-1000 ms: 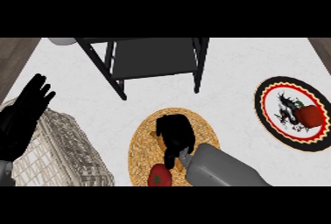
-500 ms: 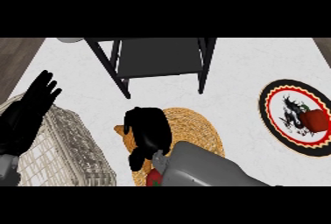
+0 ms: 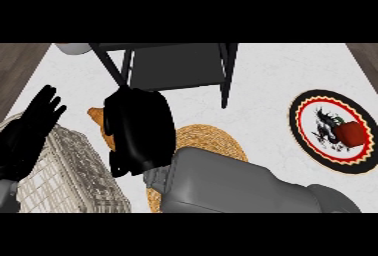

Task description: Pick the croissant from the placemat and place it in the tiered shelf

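Note:
My right hand (image 3: 136, 131) hangs over the counter just left of the round woven placemat (image 3: 214, 142), with its fingers curled round the croissant (image 3: 96, 115). Only the croissant's orange-brown ends stick out at the hand's left side. The hand sits directly below the front edge of the dark tiered shelf (image 3: 177, 65), whose legs stand at the top centre. The grey right forearm covers the placemat's lower part. My left hand (image 3: 29, 137) rests open at the left edge, fingers up.
A pale wire basket (image 3: 70, 175) stands at lower left beside the left hand. A round black, red and cream plate (image 3: 317, 107) lies at the right with a red item (image 3: 352, 132) on it. A white dish edge (image 3: 72, 48) shows at the top left.
My right hand has left the woven placemat and moved up and left toward the shelf with the croissant in it. The left hand has stayed still.

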Robot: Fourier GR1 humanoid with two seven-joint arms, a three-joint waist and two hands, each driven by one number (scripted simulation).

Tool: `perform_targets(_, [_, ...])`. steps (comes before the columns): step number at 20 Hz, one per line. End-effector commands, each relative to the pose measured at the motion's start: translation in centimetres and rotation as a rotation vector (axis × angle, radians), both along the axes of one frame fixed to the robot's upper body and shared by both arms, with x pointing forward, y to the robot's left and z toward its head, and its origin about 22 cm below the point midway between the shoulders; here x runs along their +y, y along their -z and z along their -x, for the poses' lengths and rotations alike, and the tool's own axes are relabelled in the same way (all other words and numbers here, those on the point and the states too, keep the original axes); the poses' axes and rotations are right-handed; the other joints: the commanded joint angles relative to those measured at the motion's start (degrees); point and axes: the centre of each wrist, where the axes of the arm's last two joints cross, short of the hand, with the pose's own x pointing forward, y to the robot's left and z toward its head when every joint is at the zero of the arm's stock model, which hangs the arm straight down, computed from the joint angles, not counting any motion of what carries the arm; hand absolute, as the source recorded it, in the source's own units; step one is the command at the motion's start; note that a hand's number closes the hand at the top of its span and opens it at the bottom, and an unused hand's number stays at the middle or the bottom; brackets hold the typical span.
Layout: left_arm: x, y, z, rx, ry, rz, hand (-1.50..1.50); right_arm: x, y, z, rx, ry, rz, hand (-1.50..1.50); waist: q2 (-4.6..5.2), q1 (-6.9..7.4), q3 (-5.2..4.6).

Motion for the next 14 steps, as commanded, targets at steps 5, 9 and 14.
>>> perform_targets(5, [0.0, 7.1, 2.8, 0.290, -0.055, 0.084, 0.00, 0.9, -7.5, -0.4, -0.081, 0.136, -0.082, 1.50, 1.22, -1.76, -3.04])
perform_targets(9, [-0.1, 7.0, 2.8, 0.289, -0.059, 0.082, 0.00, 0.8, -11.0, -1.0, -0.086, 0.173, -0.123, 1.50, 1.42, -2.53, -3.02])
perform_targets(14, [0.0, 6.6, 3.1, 0.287, -0.063, 0.085, 0.00, -0.2, -14.2, -3.0, -0.106, 0.245, -0.141, 1.50, 1.71, -1.87, -2.98])
